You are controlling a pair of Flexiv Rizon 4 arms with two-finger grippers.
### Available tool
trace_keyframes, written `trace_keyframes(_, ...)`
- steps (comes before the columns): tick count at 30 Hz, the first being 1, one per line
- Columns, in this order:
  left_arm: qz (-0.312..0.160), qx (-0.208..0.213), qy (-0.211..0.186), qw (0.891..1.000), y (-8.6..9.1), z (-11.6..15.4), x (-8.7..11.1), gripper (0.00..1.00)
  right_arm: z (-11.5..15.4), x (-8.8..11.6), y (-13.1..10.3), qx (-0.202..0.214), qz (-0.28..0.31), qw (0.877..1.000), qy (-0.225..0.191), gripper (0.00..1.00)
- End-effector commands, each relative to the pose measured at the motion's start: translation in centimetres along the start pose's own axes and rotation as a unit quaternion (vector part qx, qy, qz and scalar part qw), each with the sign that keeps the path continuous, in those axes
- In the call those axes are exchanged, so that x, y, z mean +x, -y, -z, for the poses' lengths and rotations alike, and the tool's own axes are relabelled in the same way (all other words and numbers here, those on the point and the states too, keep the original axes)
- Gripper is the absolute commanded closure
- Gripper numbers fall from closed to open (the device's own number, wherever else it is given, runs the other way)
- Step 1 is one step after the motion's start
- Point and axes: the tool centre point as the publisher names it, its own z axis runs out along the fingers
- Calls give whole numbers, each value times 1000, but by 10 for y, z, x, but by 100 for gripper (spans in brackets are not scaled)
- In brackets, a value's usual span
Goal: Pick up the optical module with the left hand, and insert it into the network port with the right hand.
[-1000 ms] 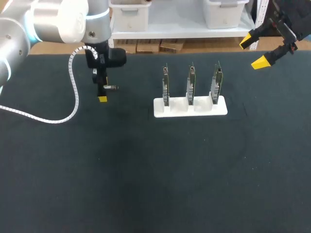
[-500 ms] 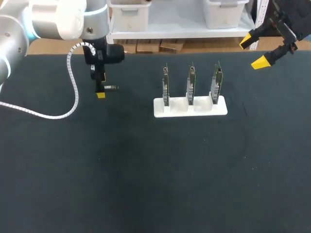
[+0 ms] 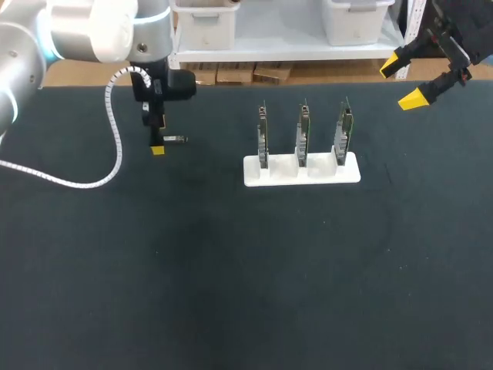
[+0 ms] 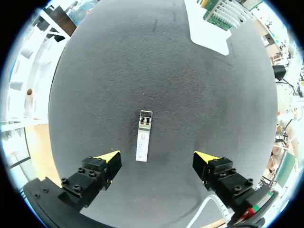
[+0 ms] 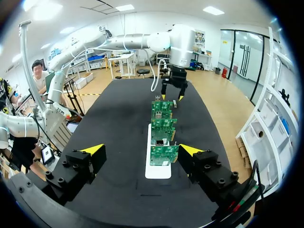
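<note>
Your left gripper (image 4: 156, 159) hangs with fingers spread either side of the slim, boxy metal optical module (image 4: 143, 136), which lies flat and untouched on the matte black table (image 3: 231, 277). Well apart toward the middle, three thin green circuit boards (image 3: 302, 127) stand upright in a white base (image 3: 254, 173). Your right gripper (image 3: 401, 82) hovers over the table's far right edge, fingers spread wide.

Silver left arm (image 3: 73, 35), white coiled cable (image 3: 119, 150), yellow-tipped tool (image 4: 157, 156).

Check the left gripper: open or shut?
Open. The left gripper has its fingers wide apart, with the module lying flat on the table, untouched.
</note>
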Motion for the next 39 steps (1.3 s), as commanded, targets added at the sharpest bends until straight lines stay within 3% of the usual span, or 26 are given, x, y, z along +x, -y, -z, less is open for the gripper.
trace_keyframes(1,-2,15,-8,1000,-16,-2,-7,0,0,0,-2,2,0,1000,0,0)
trace_keyframes(13,-2,34,-14,999,-29,-21,-6,0,0,0,-2,2,0,1000,0,0)
trace_keyframes(23,0,31,-3,1000,-28,-23,0,0,0,0,-2,2,0,1000,0,0)
trace_keyframes(24,0,26,0,1000,-27,-21,-1,62,0,0,-2,2,0,1000,0,0)
trace_keyframes(25,2,27,-1,1000,-25,-21,-1,100,0,0,-2,2,0,1000,0,0)
trace_keyframes(39,-9,38,3,999,-11,-29,-2,100,0,0,-2,2,0,1000,0,0)
